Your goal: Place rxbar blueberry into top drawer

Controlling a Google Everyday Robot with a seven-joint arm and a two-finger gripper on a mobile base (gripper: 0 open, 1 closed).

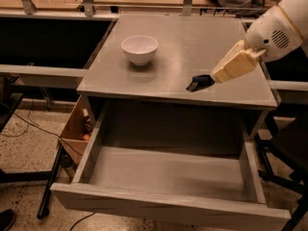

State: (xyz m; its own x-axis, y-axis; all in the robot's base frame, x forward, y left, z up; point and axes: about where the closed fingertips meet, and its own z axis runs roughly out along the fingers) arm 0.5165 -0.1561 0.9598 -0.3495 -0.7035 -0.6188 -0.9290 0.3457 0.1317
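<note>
My gripper (193, 85) hangs from the cream wrist at the right, well above the front right part of the grey cabinet top (168, 76). It is shut on the rxbar blueberry (201, 81), a small dark navy bar held at the fingertips and mostly covered by them. The top drawer (168, 208) is pulled wide open below the cabinet top, and its grey inside holds nothing. The gripper is above the cabinet's front edge, behind and above the drawer's right half.
A white bowl (139, 49) stands on the cabinet top at the back left. A brown cardboard box (74, 126) sits on the floor left of the drawer. Cables and a dark stand leg (50, 186) lie at the lower left. Chair parts (288, 177) stand at the right.
</note>
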